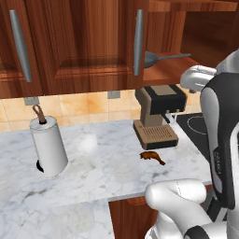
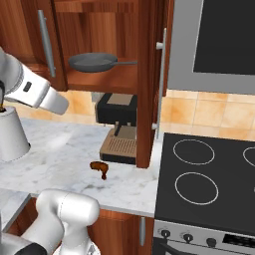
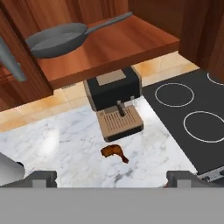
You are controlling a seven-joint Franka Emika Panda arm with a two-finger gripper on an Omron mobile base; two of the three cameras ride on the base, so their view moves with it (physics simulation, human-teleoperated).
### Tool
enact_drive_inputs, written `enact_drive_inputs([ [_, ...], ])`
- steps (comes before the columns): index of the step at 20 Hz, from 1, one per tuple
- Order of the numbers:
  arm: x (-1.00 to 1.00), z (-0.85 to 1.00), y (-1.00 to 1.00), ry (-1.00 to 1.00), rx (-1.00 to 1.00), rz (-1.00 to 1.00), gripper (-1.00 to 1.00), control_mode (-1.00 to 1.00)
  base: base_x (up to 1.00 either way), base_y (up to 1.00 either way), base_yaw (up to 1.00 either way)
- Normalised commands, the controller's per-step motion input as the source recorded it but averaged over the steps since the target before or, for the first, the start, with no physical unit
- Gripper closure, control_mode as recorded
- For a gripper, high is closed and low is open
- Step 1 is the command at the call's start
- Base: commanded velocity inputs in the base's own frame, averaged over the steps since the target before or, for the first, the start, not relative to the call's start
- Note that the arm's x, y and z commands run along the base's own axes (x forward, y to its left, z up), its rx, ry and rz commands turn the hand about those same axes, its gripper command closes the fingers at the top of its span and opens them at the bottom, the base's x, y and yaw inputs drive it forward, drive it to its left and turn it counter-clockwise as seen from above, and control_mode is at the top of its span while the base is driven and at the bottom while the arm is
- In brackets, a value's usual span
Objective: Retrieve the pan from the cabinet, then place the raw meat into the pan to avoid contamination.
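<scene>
We see the cabinet (image 2: pixel 104 30) standing open above the counter, and the pan (image 2: pixel 92 62) sits on its wooden shelf (image 3: pixel 118 48), with its long handle pointing toward the stove side. In the left base view the pan (image 1: pixel 151 59) peeks out past the edge of the closed neighbouring door, beside that door's silver bar handle (image 1: pixel 138 42). Below the shelf, the coffee machine (image 2: pixel 118 127) stands on the marble counter (image 1: pixel 93 163) against the tiled wall. The raw meat (image 3: pixel 114 152) lies flat on the counter just in front of the coffee machine's drip tray, apart from it, with its thin end pointing toward the counter's front edge. In the right base view the meat (image 2: pixel 99 168) lies near the left edge of the stove (image 2: pixel 209 184), whose ring markings are plain on the black surface. A white paper towel roll (image 1: pixel 48 144) stands upright on the counter, well to the left of the meat. Our gripper (image 3: pixel 113 177) hangs high above the counter, looking down at the meat and the coffee machine; its two dark fingertips (image 3: pixel 41 177) stand spread as wide apart as they go, with nothing between them and nothing touched.
</scene>
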Motion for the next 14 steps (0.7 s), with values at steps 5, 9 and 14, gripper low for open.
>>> enact_drive_inputs([
  [5,0.38,0.20,0.25,-0.02,0.05,0.18,-1.00,-1.00,0.00,0.00,0.00],
  [9,0.53,0.09,0.23,0.00,0.00,0.18,-1.00,-1.00,0.00,0.00,0.00],
  [14,0.54,0.10,0.30,0.00,-0.02,0.13,-1.00,-1.00,0.00,0.00,0.00],
])
